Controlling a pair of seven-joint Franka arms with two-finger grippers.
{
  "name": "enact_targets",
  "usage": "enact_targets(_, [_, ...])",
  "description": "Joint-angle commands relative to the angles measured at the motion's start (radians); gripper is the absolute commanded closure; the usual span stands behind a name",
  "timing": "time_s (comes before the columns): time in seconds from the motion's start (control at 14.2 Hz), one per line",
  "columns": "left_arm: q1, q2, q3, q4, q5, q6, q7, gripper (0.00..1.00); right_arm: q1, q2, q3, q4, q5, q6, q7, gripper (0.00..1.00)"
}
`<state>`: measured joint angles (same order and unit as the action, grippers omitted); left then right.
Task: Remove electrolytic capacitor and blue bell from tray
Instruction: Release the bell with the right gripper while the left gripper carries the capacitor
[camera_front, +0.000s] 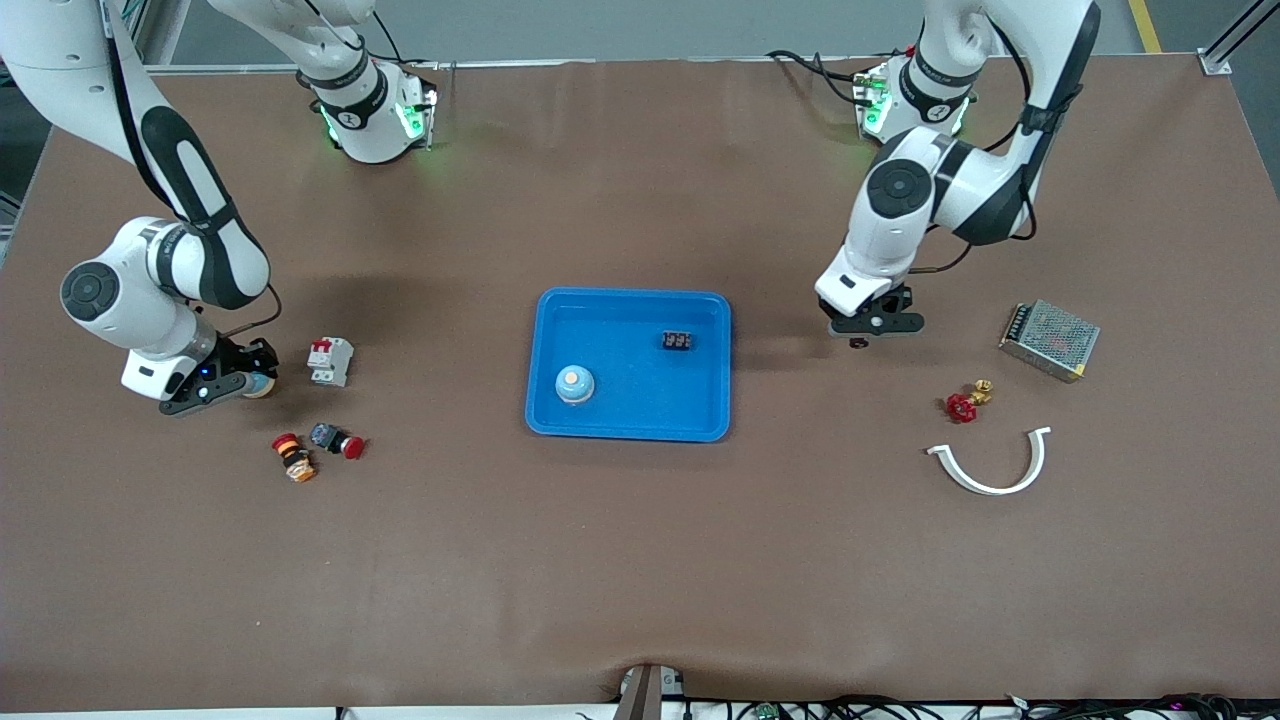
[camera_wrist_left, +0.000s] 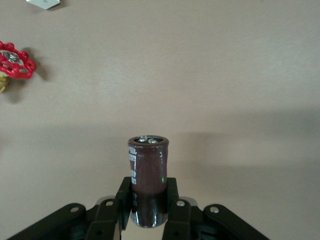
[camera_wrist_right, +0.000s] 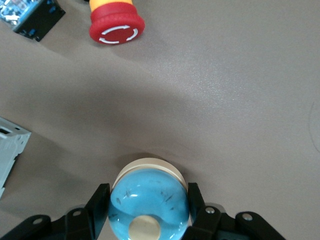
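Observation:
My left gripper (camera_front: 872, 325) is shut on a dark brown cylindrical capacitor (camera_front: 858, 343) and holds it over the bare table, between the blue tray (camera_front: 630, 430) and the metal power supply. In the left wrist view the capacitor (camera_wrist_left: 147, 160) stands upright between the fingers of the left gripper (camera_wrist_left: 148, 194). My right gripper (camera_front: 222, 386) is shut on a light blue bell (camera_front: 262, 385) low over the table, beside a white circuit breaker (camera_front: 330, 361). In the right wrist view the bell (camera_wrist_right: 150, 205) sits between the fingers of the right gripper (camera_wrist_right: 148, 194). Another blue bell (camera_front: 575, 384) sits in the tray.
A black part (camera_front: 677, 341) lies in the tray. Two red push buttons (camera_front: 293, 457) (camera_front: 337, 441) lie near the right gripper. A red valve (camera_front: 965, 403), a white curved piece (camera_front: 990, 465) and a metal power supply (camera_front: 1049, 339) lie toward the left arm's end.

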<state>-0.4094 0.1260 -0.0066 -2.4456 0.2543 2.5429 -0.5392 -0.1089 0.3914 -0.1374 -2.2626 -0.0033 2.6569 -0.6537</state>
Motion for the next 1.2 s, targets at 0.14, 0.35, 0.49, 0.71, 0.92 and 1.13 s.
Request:
enact_targets(0.14, [0.093,-0.031,-0.009,-0.066,0.022,0.065,0.174,1.00,-0.022,0.003,0.019,-0.008,-0.003,0.017,-0.010,0.55])
enact_targets(0.35, [0.121,0.018,-0.012,-0.066,0.022,0.122,0.197,1.00,-0.022,0.007,0.019,-0.006,-0.003,0.017,-0.009,0.49])
enact_targets(0.49, [0.136,0.040,-0.013,-0.063,0.020,0.129,0.202,1.00,-0.020,0.007,0.019,-0.003,-0.001,0.015,-0.006,0.19])
enact_targets(0.71, [0.136,0.078,-0.013,-0.062,0.017,0.140,0.209,1.00,-0.018,0.000,0.033,0.001,-0.001,0.002,0.000,0.00])
enact_targets(0.92, [0.136,0.103,-0.013,-0.064,0.016,0.168,0.209,1.00,-0.014,-0.055,0.041,0.008,-0.001,-0.079,0.002,0.00])
enact_targets(1.13, [0.136,0.106,-0.015,-0.066,0.016,0.168,0.209,1.00,0.017,-0.138,0.050,0.139,0.002,-0.396,0.052,0.00])
